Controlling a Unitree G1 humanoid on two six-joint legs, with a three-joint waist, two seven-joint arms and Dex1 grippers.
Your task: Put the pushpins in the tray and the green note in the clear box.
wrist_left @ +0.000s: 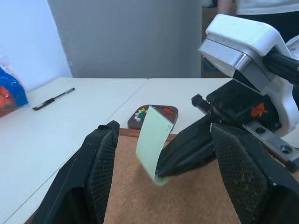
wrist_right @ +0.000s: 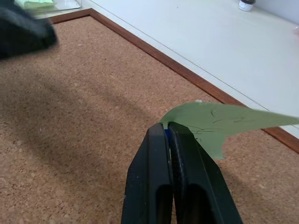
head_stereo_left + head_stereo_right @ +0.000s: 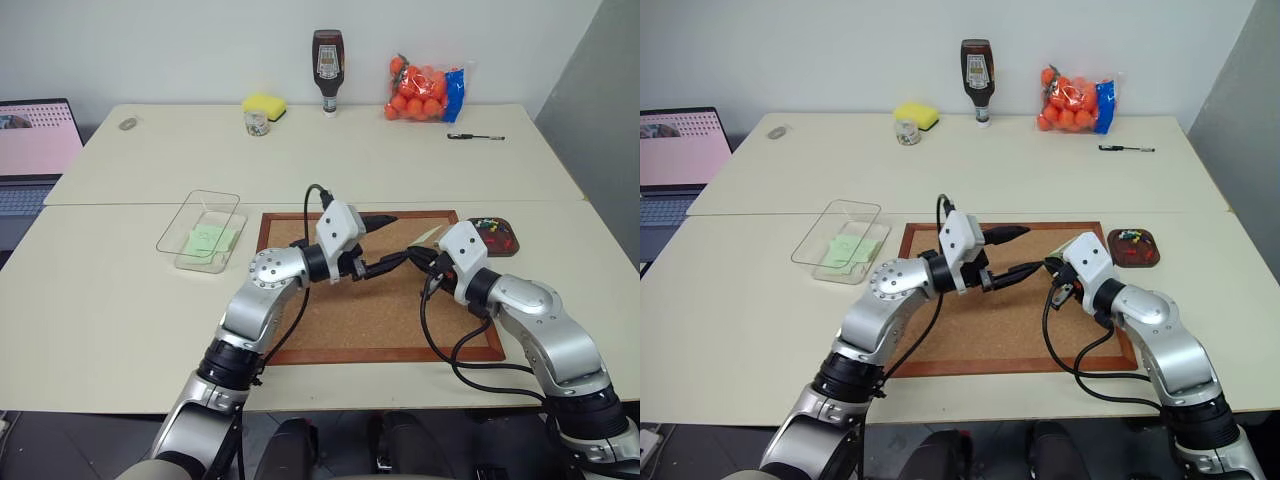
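My right gripper (image 2: 167, 128) is shut on a corner of the green note (image 2: 219, 122), holding it above the corkboard (image 3: 370, 320). In the left wrist view the note (image 1: 152, 140) hangs curled between the spread fingers of my left gripper (image 3: 388, 242), which is open and points across toward the right gripper (image 3: 415, 258). Neither left finger touches the paper. The tray (image 3: 512, 248) lies just off the board's far right corner with several pushpins (image 3: 490, 230) in it. The clear box (image 3: 195, 198) stands left of the board and has a pale green slip (image 3: 212, 238) inside.
At the far edge of the table stand a small glass jar (image 3: 256, 122), a yellow sponge (image 3: 265, 103), a brown sauce bottle (image 3: 327, 70) and a bag of oranges (image 3: 420, 90). A pen (image 3: 475, 136) lies at the far right. A laptop (image 3: 30, 150) sits at the left.
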